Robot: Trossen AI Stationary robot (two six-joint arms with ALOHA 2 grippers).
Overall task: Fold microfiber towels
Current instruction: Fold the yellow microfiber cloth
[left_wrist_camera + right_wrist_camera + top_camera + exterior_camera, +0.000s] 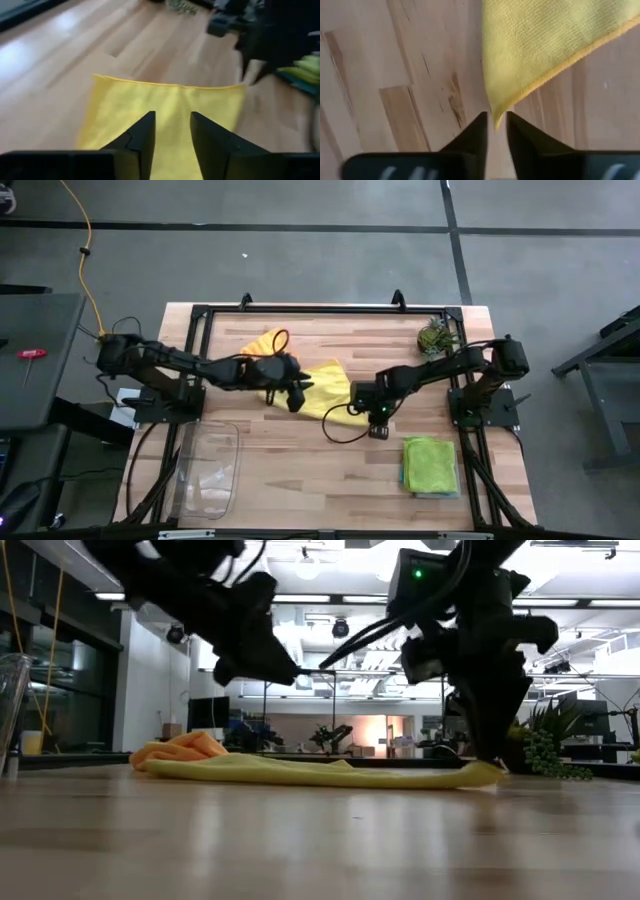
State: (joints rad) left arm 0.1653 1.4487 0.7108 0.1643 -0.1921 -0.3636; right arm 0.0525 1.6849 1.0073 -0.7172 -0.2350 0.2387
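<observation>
A yellow towel [325,385] lies spread flat on the table's middle and also shows in the low view [320,773]. A bunched orange towel [265,342] lies just beyond it. My right gripper [496,122] is down at the table, slightly open around the yellow towel's corner nearest the right arm; it also shows in the high view [356,408]. My left gripper [172,125] is open and empty. It hovers above the yellow towel's left part [298,392], clear of it in the low view [285,670]. My right gripper has the yellow towel's pointed corner [496,112] between its two fingertips. The fingers come from above, slanting in from the table's right side. The corner [492,772] sits barely off the table, and the rest of the towel lies flat.
A stack of folded towels [430,463], lime green on top with teal under it, lies at the near right. A clear plastic tray [210,470] stands at the near left. A small spiky green plant [435,335] stands at the far right.
</observation>
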